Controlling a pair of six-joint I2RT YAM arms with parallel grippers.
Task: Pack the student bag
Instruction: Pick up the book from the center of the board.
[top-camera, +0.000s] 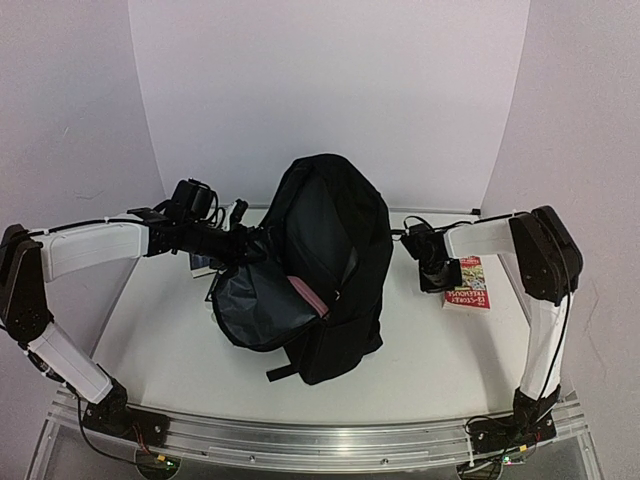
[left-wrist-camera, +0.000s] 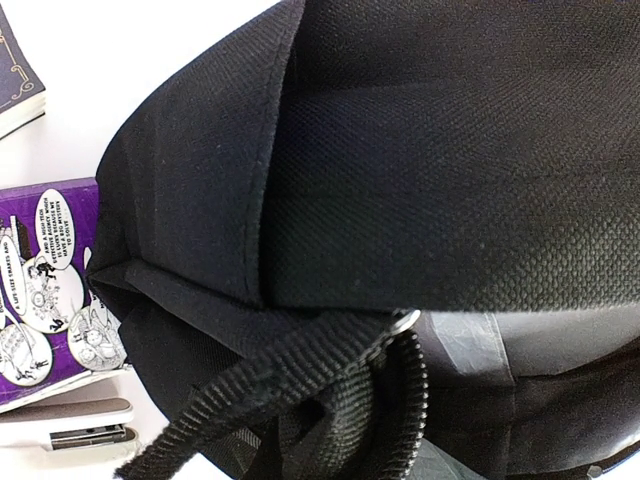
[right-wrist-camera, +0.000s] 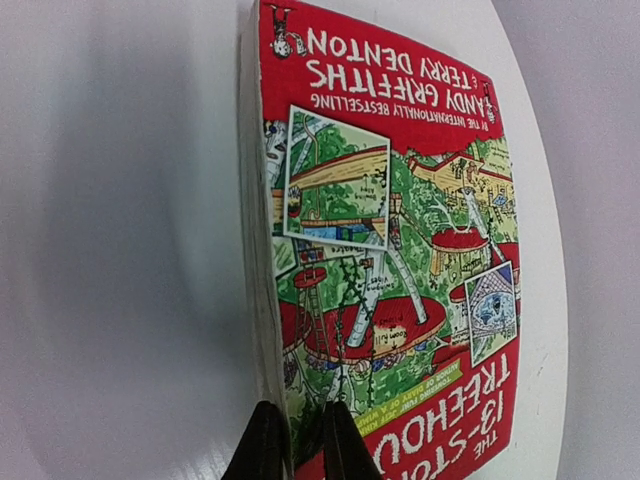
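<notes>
The student bag, a big black backpack, stands at the table's middle with its grey-lined mouth gaping toward the left. A pink item shows inside it. My left gripper is shut on the mouth's upper rim. In the left wrist view the bag's black fabric and a webbing strap hide the fingers. A red picture book lies flat to the bag's right. My right gripper is slightly open at the red book, and in the right wrist view the gripper is at its near edge.
A purple cartoon book lies left of the bag beside my left gripper, with a dark book's corner behind it and a small white device in front. The white table ends at a metal rail near the arm bases.
</notes>
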